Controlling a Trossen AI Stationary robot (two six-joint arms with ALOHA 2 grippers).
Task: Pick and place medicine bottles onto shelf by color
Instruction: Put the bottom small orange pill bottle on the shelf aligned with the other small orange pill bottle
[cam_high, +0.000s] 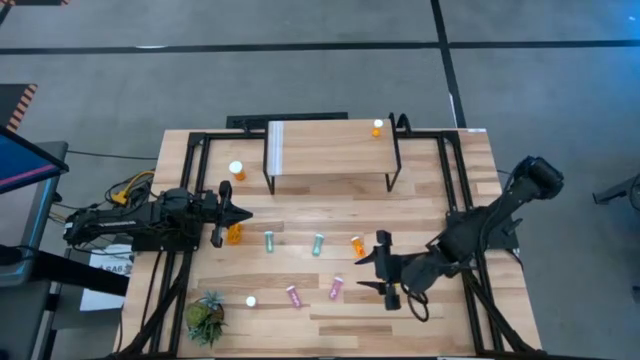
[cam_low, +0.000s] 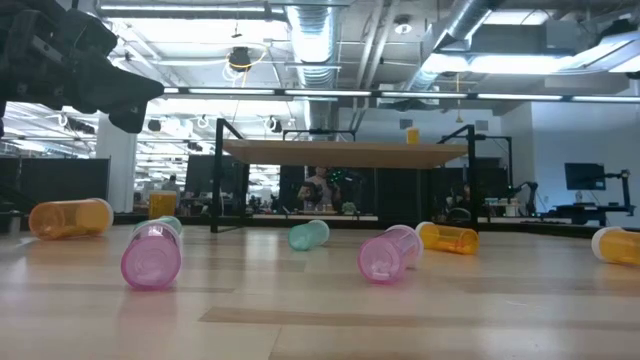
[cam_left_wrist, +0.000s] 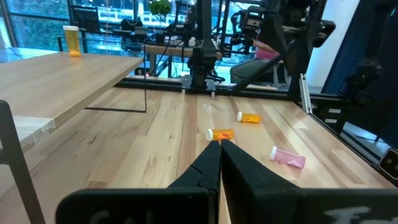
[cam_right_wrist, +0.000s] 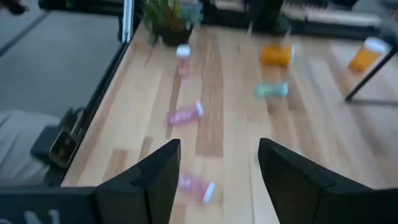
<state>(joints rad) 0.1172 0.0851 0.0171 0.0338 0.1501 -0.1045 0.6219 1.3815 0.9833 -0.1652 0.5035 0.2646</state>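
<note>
Ahead of the open right claw: bare bench between its fingers, then a pink bottle lying just beyond, blocking a straight reach. Beside it toward the shelf, an orange bottle lying near. Beyond the shut left claw: two orange bottles and a pink one lying on the boards.

5 orange btls, 2 teal, maybe 3 pink

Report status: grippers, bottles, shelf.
Left gripper shut, empty, by orange bottle. Right gripper open, empty, beside pink bottle. Shelf holds one orange bottle; others lie scattered on the table. Nothing blocking.
</note>
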